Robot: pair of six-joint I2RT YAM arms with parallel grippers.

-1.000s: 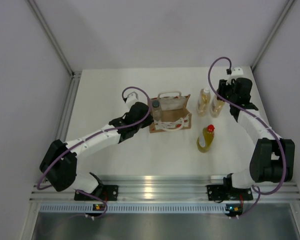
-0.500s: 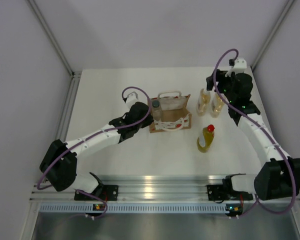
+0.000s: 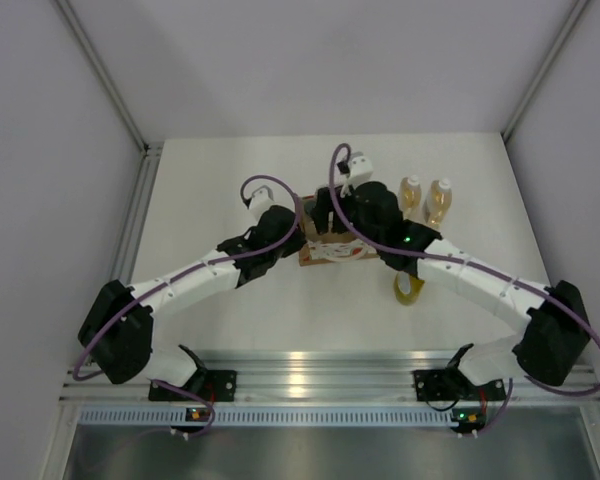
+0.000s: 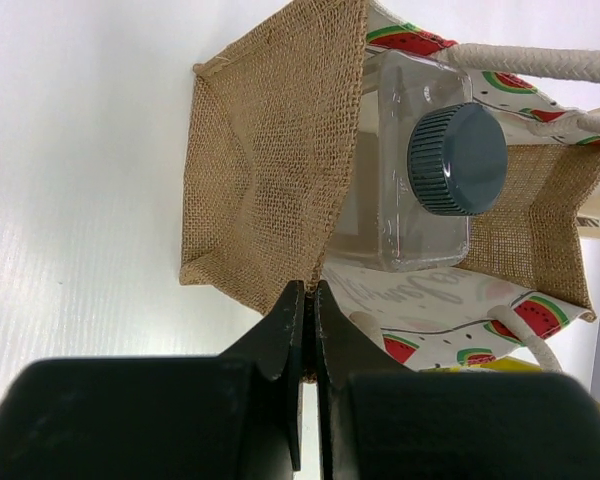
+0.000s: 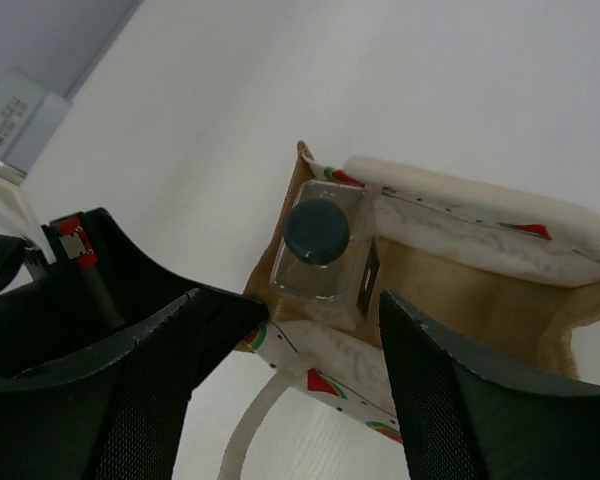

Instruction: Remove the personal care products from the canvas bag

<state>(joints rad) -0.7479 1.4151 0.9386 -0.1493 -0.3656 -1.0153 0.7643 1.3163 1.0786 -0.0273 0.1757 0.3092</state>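
**A:** Where are the products?

**B:** The clear bottle (image 4: 400, 200) with the grey cap (image 4: 458, 158) stands upright inside the canvas bag (image 4: 260, 180), pushed into one end. The two amber bottles (image 3: 411, 196) stand on the worktop (image 3: 220, 180) beyond the bag. The yellow bottle (image 3: 409, 291) is out too, on the near side.

**A:** And the grippers?

**B:** The left gripper (image 4: 308, 292) is clenched on the bag's rim. The right gripper (image 5: 315, 305) hangs over the bag's mouth, jaws spread, grasping nothing.

**A:** What could go wrong?

**B:** The bottle sits tight against the burlap, so a finger coming down could snag the fabric or a loop handle (image 4: 540, 60). That would lift the bag along with the bottle. A grip on the round cap alone might also slip.

**A:** Anything you can't see?

**B:** From above, the right arm covers part of the bag and the top of the yellow bottle. The bag hides the clear bottle's lower part, so I cannot tell whether anything lies beneath it.
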